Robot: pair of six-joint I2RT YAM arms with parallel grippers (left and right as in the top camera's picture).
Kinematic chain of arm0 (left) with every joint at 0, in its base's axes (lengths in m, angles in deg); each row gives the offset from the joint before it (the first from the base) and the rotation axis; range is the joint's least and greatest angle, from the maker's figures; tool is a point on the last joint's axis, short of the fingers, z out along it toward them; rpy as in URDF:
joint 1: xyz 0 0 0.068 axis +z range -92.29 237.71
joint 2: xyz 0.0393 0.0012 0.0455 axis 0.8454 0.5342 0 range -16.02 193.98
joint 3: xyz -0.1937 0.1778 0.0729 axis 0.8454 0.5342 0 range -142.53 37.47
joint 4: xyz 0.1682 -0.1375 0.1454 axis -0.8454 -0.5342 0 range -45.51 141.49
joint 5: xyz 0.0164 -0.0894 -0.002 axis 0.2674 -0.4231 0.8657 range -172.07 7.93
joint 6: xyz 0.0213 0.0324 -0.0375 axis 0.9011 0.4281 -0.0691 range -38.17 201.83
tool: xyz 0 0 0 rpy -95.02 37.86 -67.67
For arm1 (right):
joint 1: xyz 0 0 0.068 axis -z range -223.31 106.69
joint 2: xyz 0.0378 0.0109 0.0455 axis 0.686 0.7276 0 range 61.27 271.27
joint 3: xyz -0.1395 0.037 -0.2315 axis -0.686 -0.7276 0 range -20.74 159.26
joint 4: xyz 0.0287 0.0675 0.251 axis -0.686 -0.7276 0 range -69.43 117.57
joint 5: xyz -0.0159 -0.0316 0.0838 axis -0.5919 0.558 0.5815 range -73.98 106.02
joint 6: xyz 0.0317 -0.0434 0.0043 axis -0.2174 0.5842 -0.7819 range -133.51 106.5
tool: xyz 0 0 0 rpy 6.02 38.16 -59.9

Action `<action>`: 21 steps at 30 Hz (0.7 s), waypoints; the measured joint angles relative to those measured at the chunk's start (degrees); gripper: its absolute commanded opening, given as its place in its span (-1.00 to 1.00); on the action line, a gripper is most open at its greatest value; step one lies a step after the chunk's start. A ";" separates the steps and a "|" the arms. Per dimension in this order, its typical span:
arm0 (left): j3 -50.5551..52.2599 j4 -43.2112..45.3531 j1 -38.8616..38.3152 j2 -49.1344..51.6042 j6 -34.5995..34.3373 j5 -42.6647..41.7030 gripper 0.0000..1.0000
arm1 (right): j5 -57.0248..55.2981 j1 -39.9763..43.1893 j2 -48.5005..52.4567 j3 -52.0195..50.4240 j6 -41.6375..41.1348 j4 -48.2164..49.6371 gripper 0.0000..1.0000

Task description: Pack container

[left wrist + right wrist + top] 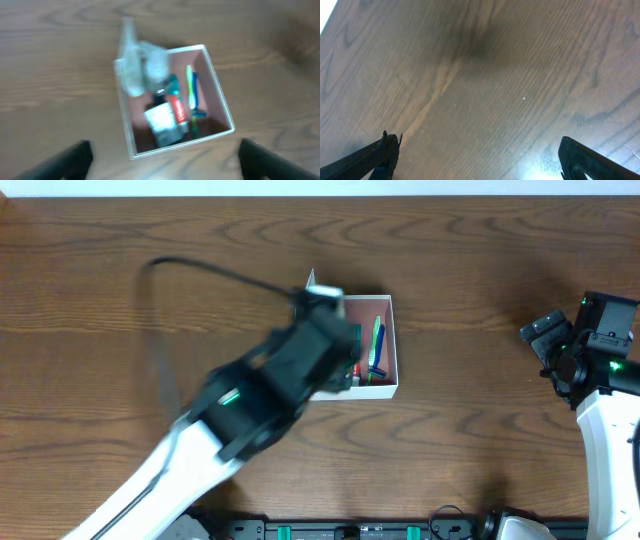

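- The clear plastic item (131,70) sits at the far left corner of the container (223,107) and seems to poke over the wall instead of lying flat. It is too blurred to name. A nudge from the arm could tip it out onto the table (520,60).
- The thin white walls look light, so a finger catching the rim on the way up could drag or tilt the whole container.
- The red tube (178,111), green toothbrush (189,87) and small carton (162,122) lie loose inside, so a jolt could shuffle them.
- The left claw (166,149) has its fingers spread wide with nothing between them. It hangs above the container, which lies just far of the fingertips.
- In the overhead view the container is near the table's middle, its left half hidden under the left arm.
- The right claw (480,145) is also spread wide and empty, over bare wood well to the right of the container.
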 measured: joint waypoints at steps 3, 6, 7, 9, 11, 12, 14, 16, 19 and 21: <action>0.02 -5.77 0.02 -8.15 0.61 2.29 0.96 | 0.00 0.00 0.00 0.00 0.00 -0.02 0.98; 0.00 -9.09 0.02 -15.72 0.83 3.50 0.96 | 0.00 0.00 0.00 0.00 0.00 -0.02 0.99; 0.00 -10.58 0.02 -18.03 0.94 3.80 0.96 | -0.02 0.00 0.00 0.00 0.00 0.00 0.98; -0.04 -14.73 0.02 -22.53 1.03 4.17 0.96 | -0.02 0.00 0.00 0.00 0.00 -0.02 0.99; -0.09 -20.96 0.02 -26.60 0.50 4.24 0.96 | 0.00 0.00 0.00 0.00 0.00 -0.02 0.99; -0.09 -23.45 0.02 -28.30 -0.11 4.20 0.96 | -0.02 0.00 0.00 0.00 0.00 -0.02 0.99; -0.09 -28.72 0.02 -31.47 -2.14 4.09 0.96 | 0.00 0.00 0.00 0.00 0.00 -0.02 0.99; -0.09 -33.22 0.02 -34.38 -4.87 3.87 0.96 | -0.02 0.00 0.00 0.00 0.00 -0.02 0.98; -0.09 -36.68 0.02 -38.64 -9.27 3.78 0.96 | -0.02 0.00 0.00 0.00 0.00 0.00 0.98; 0.02 -36.35 0.02 -40.70 -10.88 3.78 0.96 | -0.02 0.00 0.00 0.00 0.00 0.00 0.98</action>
